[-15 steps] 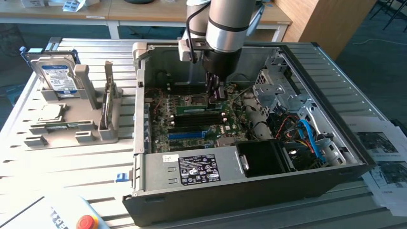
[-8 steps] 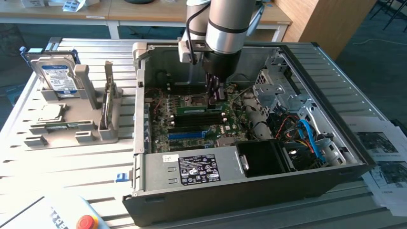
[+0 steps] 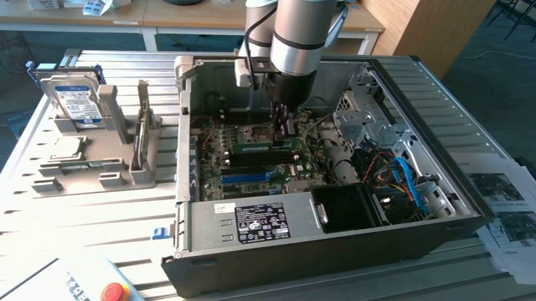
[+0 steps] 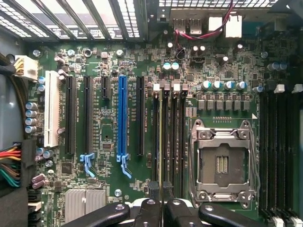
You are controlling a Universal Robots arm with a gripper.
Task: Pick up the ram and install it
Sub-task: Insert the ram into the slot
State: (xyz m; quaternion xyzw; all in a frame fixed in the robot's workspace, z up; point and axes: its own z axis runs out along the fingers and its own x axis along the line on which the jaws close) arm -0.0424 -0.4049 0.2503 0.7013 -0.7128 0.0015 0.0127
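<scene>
My pincer (image 4: 161,189) is clenched on the ram (image 3: 253,148): light, stiff but fragile PCB, so IMO hold edges, not chips.

Thin green ram (image 3: 251,148), standing on edge — lengthwise along the black memory slots (image 4: 182,142)

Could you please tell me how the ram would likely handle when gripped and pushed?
The ram is a thin, flat circuit board, so it is probably stiff yet light. Standing on its narrow edge on the motherboard, it could tilt if pushed off-centre. The gripper pinches it edge-on; as a bare board it is probably fragile.
</scene>
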